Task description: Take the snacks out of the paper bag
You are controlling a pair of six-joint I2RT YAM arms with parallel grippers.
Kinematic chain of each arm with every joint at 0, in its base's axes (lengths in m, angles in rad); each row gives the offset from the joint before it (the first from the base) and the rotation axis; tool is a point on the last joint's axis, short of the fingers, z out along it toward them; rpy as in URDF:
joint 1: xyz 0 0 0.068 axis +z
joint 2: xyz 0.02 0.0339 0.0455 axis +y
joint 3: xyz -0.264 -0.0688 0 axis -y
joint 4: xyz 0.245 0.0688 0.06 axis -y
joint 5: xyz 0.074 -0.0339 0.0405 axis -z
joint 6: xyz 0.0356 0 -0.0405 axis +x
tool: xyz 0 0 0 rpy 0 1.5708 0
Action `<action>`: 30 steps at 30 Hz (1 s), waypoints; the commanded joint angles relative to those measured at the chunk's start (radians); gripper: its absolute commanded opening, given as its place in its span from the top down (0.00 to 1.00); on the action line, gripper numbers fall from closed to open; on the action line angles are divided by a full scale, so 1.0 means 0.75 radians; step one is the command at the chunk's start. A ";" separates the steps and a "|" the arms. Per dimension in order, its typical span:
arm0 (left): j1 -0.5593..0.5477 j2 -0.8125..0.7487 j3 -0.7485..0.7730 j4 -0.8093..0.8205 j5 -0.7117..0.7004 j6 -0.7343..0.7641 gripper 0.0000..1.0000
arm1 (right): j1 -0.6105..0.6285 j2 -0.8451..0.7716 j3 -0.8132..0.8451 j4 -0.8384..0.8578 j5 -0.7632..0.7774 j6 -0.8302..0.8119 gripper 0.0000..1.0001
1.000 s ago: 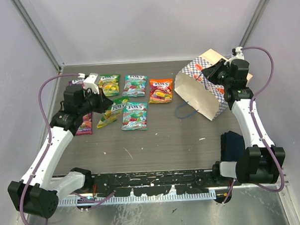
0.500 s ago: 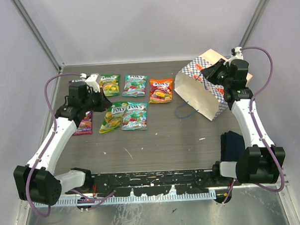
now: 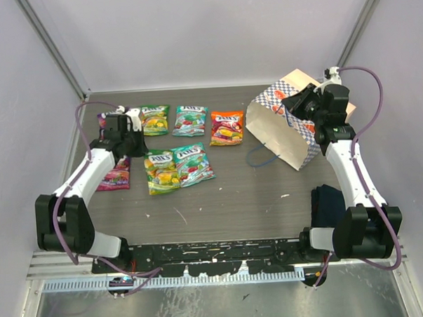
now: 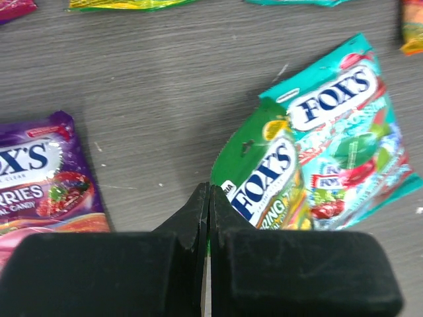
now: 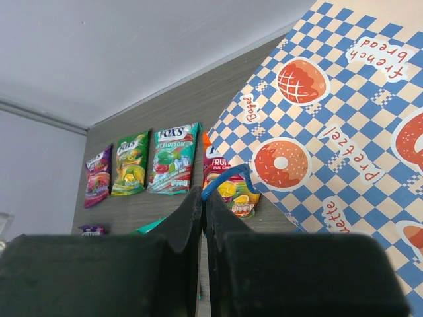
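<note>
Seven snacks (image 3: 227, 127) lie out on the surface (image 3: 234, 199), left of the bag (image 3: 277, 131). In the back row are a purple packet (image 5: 98, 177), a green packet (image 3: 154, 119), a teal packet (image 3: 189, 120) and an orange packet (image 3: 227, 132). Nearer the arms lie the front purple packet (image 4: 39, 178), the front green packet (image 4: 264, 178) and the front teal packet (image 4: 344, 125). The front green one lies partly on top of the front teal one.

The bag is on its side at the far right of the surface, and its open mouth faces the snacks. I can see inside it.

The left hand (image 4: 209, 191) is shut tight and holds the front green packet. Its tips point down between the front purple packet and the front green packet, pinching the green one's corner.

The right hand (image 5: 203, 193) is up at the top of the bag. Its fingers are pressed almost together on the thin blue cord (image 5: 228, 177) (the bag's handle), which loops away from the tips. The bag's other cord lies loose on the surface.

A dark blue cloth (image 3: 328, 202) sits near the right arm's base, well apart from the snacks.
</note>
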 commanded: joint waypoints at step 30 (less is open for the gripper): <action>-0.252 0.133 -0.102 0.291 -0.405 -0.152 0.02 | 0.052 0.039 0.027 0.078 0.038 -0.013 0.99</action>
